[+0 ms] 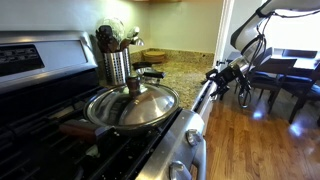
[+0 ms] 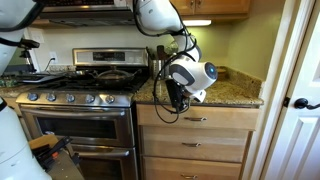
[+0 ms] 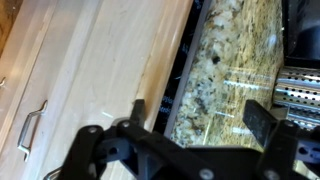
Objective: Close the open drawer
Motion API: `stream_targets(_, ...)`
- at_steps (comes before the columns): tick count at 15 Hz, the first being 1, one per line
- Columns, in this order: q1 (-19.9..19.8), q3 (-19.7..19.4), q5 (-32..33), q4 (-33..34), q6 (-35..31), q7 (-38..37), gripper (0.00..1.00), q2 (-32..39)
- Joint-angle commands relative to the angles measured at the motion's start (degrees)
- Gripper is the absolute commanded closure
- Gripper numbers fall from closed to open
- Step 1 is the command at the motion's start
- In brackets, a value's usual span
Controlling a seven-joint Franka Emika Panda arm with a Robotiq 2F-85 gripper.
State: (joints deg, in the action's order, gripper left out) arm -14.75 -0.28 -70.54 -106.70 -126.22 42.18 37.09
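Wrist view aside, the biggest thing is the stainless stove, which shows in both exterior views and stands just beside a light-wood cabinet of stacked drawer fronts. A speckled granite tabletop lies over that cabinet. The drawer is the top one, directly under the granite edge, with a slim metal handle on its plain front. In an exterior view its front stands a little forward of the fronts below it. In the wrist view a narrow dark gap runs between the wood and the granite, so the drawer is slightly open, and something black shows inside it. The white arm comes down from the top of the picture. It ends in the black pincer, which hangs in front of the tabletop edge near the stove end, above the drawer front. In the wrist view its two fingers stand wide apart with nothing between them, one over the wood and one over the granite; contact with either cannot be made out. On the stove sits a pan under a domed metal lid, and behind it a steel canister holds utensils. A white door stands beside the cabinet.
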Motion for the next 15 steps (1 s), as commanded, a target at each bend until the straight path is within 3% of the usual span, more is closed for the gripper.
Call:
stream_targets(1,0.64,0.10,-2.23,2.05,1.83,0.57,0.00,1.31)
stream_targets(10,2.22,0.33,-1.92,4.11,0.75,-0.94,0.00,2.68)
stream_targets(15,2.84,-2.72,1.80,-4.80,-0.65,-1.68,0.00,-2.99)
